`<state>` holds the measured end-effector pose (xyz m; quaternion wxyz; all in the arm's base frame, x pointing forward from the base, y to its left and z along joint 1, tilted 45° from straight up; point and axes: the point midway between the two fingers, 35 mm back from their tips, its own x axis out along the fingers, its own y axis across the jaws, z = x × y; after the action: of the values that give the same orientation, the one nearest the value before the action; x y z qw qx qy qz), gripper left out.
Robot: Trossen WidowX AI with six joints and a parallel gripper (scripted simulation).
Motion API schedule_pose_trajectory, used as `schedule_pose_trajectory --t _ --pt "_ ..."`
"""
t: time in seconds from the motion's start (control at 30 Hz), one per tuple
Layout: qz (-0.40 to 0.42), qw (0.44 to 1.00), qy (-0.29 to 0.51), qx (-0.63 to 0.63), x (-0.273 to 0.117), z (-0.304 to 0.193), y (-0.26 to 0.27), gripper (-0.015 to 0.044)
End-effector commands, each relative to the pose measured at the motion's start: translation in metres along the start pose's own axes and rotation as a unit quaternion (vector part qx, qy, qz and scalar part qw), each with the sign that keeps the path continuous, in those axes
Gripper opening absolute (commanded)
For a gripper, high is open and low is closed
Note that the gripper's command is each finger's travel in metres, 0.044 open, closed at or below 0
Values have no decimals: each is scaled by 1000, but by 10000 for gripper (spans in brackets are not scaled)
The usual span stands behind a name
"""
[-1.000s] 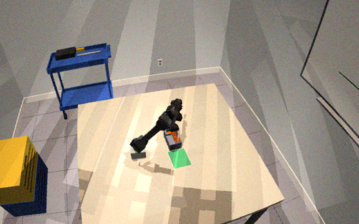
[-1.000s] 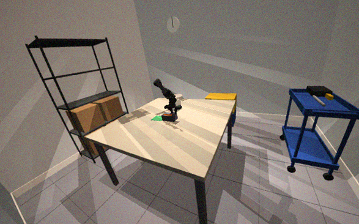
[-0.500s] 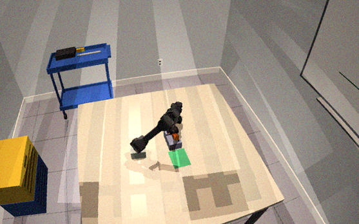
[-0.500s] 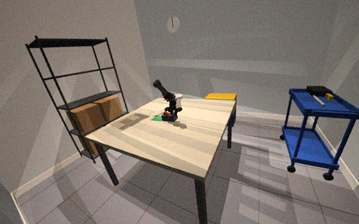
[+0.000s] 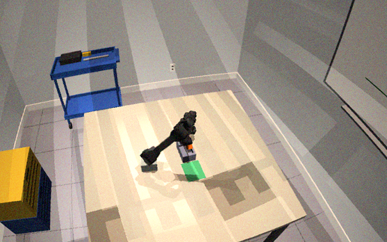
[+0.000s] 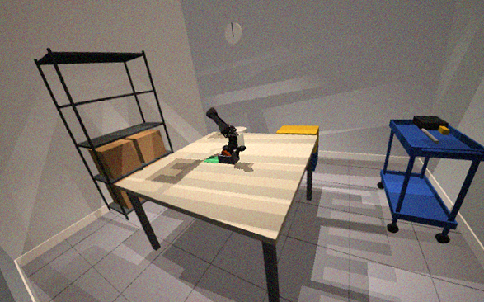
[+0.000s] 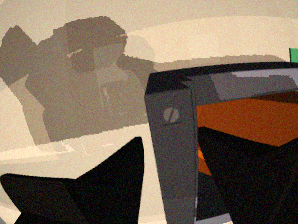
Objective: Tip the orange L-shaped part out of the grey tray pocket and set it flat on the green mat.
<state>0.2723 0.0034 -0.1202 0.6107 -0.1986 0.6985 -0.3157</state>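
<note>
Orange shows in the top view as a small patch of the part [image 5: 190, 146] [image 6: 226, 153] [image 7: 245, 120] in the grey tray [image 5: 187, 156] [image 6: 228, 158] [image 7: 172, 150], beneath my black arm [image 5: 165, 144] [image 6: 222, 126]. The green mat [image 5: 193, 170] [image 6: 211, 160] [image 7: 294, 55] lies just beside, a short carry for the set-down.

From the exterior, I am low over the tray, I judge to press the L-shaped end and tip the other up. The part looks tilted there, though small.

By the wrist view, my gripper's fingers stand partly apart with nothing clamped; one overlaps the orange, the other is outside the wall. Whether I touch the part, I cannot tell.
</note>
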Motion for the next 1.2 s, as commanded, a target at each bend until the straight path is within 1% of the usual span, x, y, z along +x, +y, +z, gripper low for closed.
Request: schedule_pose_trajectory --t 0.0,0.2,0.5,0.6,0.73,0.77,1.17 --pt "0 1000 0 0 0 0 0 180" --pt "0 1000 0 0 -1 0 1 180" --pt "-2 1000 0 -2 -15 0 10 180" --pt "-1 1000 0 -3 -41 3 9 180" --pt "-1 1000 1 -3 -97 2 2 180" --pt "-1 1000 1 -3 -106 0 0 180" --pt "4 1000 -9 -4 -108 3 2 180"
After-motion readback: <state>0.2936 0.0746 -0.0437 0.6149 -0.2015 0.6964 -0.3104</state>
